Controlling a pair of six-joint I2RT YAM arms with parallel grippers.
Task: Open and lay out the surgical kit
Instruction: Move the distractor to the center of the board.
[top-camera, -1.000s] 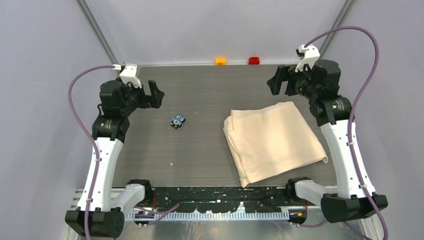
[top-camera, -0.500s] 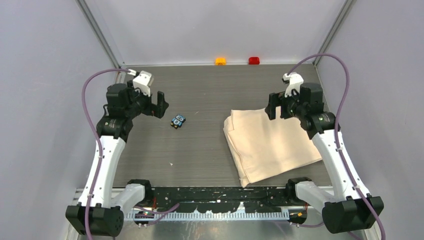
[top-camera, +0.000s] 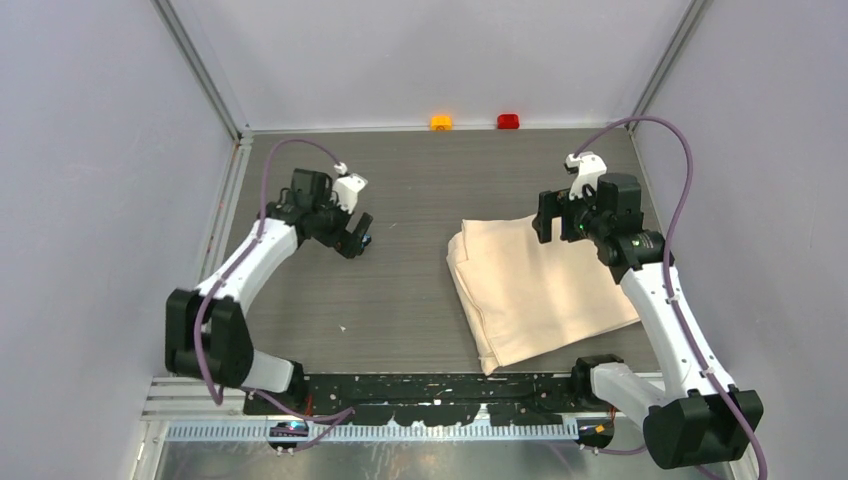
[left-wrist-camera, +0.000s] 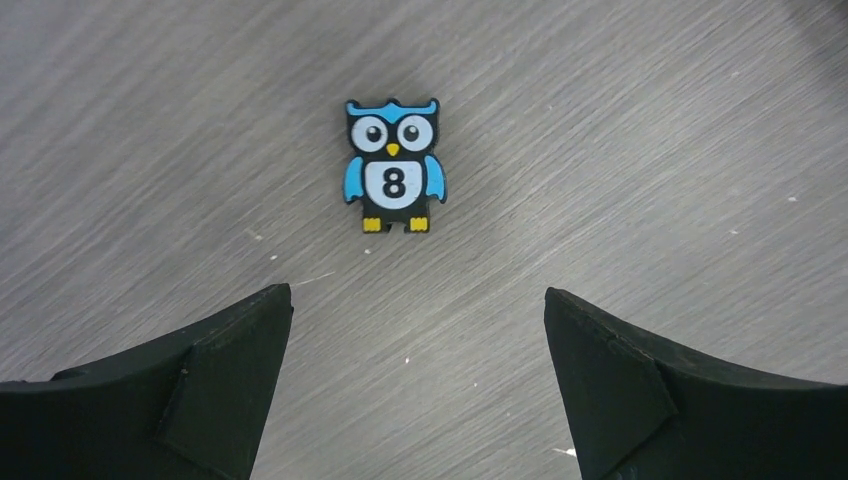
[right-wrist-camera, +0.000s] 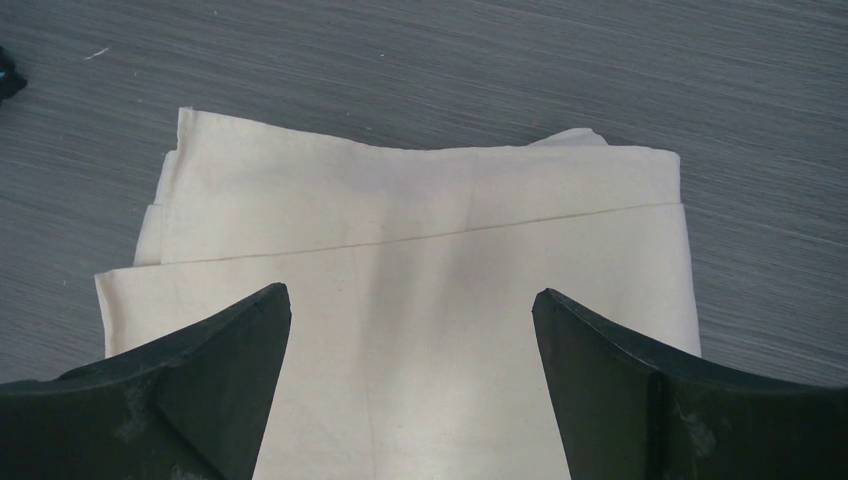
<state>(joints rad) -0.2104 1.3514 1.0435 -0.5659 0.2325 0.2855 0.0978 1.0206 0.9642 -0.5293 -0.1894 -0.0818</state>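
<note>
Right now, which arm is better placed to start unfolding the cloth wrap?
Right: the right tool, open, hangs directly over the folded beige wrap; the left tool hovers over the small owl block, apart from the wrap.

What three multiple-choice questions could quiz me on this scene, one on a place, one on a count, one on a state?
1. Where on the table does the folded beige cloth wrap lie? A) left half B) right half C) far-left corner
2. How many buttons sit at its far edge? A) one B) four C) two
3. The left claw above the owl tile is: A) open, clear of it B) shut on it C) shut, empty

1 B: the right claw hangs over it.
2 C: one orange, one red.
3 A: its fingers stand wide apart, the owl untouched.
</note>
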